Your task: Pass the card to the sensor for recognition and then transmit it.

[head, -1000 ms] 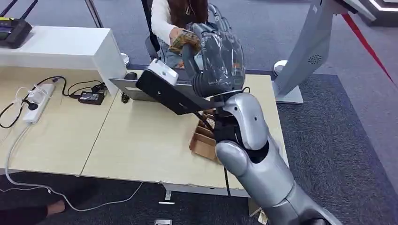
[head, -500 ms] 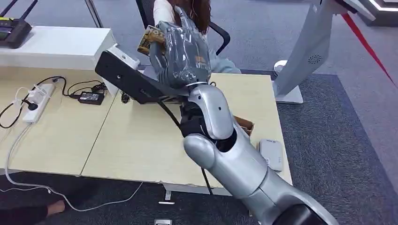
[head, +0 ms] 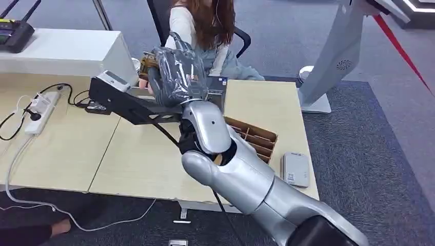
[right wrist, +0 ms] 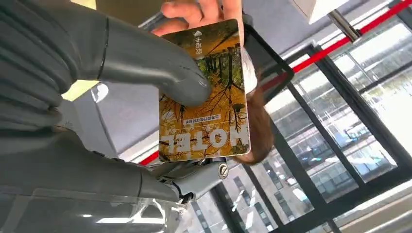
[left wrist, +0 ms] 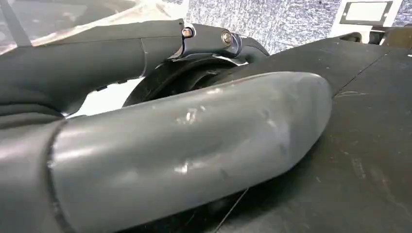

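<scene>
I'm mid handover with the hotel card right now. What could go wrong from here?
1. The right hand pins the yellow hotel card under its thumb while a person's hand touches the far edge. Releasing too early could drop it; too late, they tug against each other.
2. The raised right hand is close to the seated person; reaching further risks contact.
3. The forearm hangs over the brown cardboard divider box; lowering it carelessly could hit the box.

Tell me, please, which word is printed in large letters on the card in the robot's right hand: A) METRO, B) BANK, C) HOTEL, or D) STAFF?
C: in the right wrist view the card, pinned by the right hand, shows the large letters OTEL with the first letter cut by its edge, over yellow autumn trees, while a person's fingers touch its far end.
</scene>
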